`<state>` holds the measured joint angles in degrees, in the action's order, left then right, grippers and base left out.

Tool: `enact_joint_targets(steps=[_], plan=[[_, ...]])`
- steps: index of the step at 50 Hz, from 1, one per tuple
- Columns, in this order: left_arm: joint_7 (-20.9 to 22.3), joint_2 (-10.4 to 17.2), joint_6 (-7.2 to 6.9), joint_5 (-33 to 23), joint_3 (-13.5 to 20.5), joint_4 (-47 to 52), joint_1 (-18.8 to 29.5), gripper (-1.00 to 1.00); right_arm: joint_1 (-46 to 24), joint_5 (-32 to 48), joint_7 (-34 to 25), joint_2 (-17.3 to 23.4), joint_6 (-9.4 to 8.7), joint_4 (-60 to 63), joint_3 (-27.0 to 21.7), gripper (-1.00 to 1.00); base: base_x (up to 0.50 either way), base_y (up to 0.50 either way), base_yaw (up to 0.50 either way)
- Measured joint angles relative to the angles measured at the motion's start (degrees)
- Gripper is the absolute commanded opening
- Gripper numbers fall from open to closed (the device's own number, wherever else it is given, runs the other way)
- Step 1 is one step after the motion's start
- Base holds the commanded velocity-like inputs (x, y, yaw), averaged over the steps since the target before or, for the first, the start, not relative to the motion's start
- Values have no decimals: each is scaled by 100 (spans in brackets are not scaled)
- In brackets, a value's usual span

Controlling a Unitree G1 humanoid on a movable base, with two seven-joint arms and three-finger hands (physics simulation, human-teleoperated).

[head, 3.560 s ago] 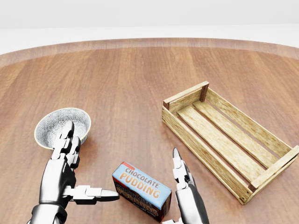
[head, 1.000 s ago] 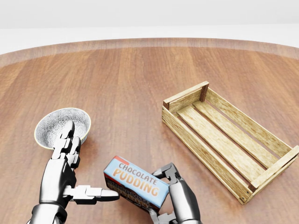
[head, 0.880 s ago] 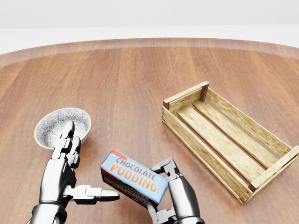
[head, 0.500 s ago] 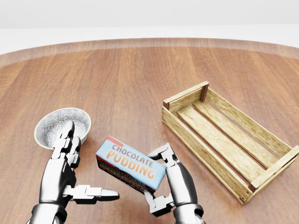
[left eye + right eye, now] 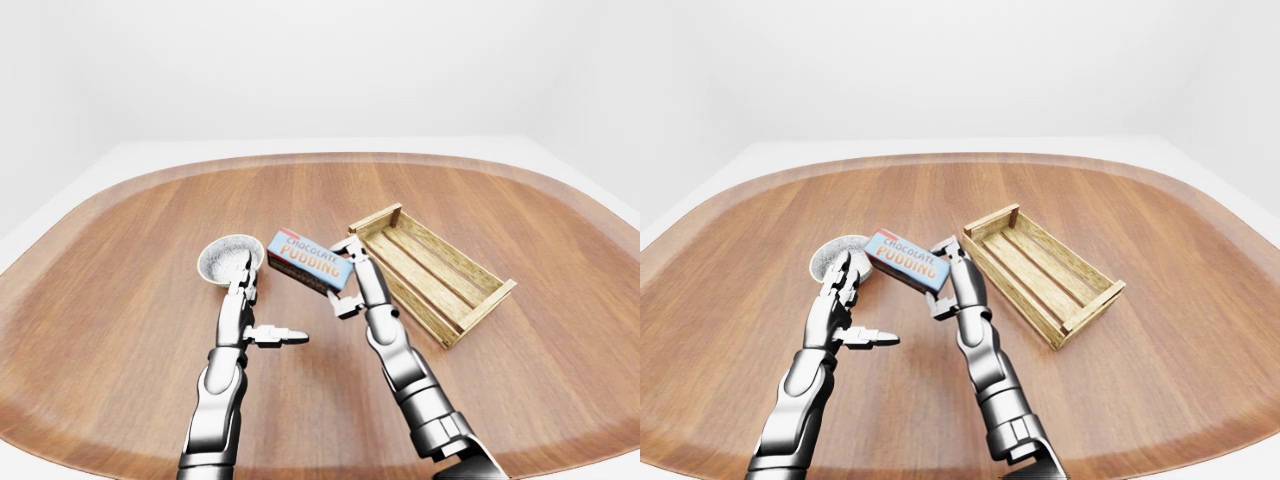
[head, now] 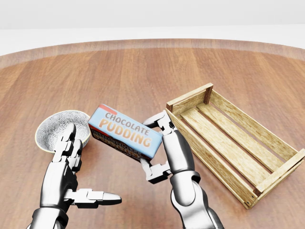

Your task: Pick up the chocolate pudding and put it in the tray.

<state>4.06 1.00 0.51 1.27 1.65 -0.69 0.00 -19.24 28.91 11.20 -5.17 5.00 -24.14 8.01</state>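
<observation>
The left hand hovered low over the brown wooden desk, fingers spread and empty. The right hand gripped the blue rectangular chocolate pudding box, lifted clear of the desk, between the patterned white bowl and the slatted wooden tray.

Both arms are showing as polished silver metal with a chrome-like sheen, picking up pale highlights and dark reflections along their rounded shells. The left hand is wearing blocky, segmented fingers with dark seams at each joint and tapered, pointed tips. The right hand is showing the same boxy silver links, with squared knuckle blocks and black gaps between segments. Each forearm is swelling into a smooth bulbous casing, and near the elbows ribbed ring collars are banding the limbs. No cables, screws or markings are showing.
</observation>
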Motion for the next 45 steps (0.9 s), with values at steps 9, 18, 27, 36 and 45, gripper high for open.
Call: enact_joint_targets(steps=[9, 18, 27, 36, 45], plan=[[14, 1, -12, 7, 0, 22, -12, 100, -536, 21, 67, -11, 0, -361, -88, -100, 0, 0, 0], [28, 2, -18, 9, -1, 38, -23, 100, -1092, 25, 202, 38, 0, -912, -202, -100, 0, 0, 0], [36, 1, -16, 9, -2, 39, -26, 100, -1778, -5, 416, 145, 0, -1739, -339, -100, 0, 0, 0], [38, 1, -15, 12, 0, 30, -20, 100, -2518, -36, 624, 267, 0, -2652, -454, -100, 0, 0, 0], [37, 2, -29, 25, 7, 30, -9, 100, -3166, 58, 840, 383, 0, -3481, -512, -100, 0, 0, 0]])
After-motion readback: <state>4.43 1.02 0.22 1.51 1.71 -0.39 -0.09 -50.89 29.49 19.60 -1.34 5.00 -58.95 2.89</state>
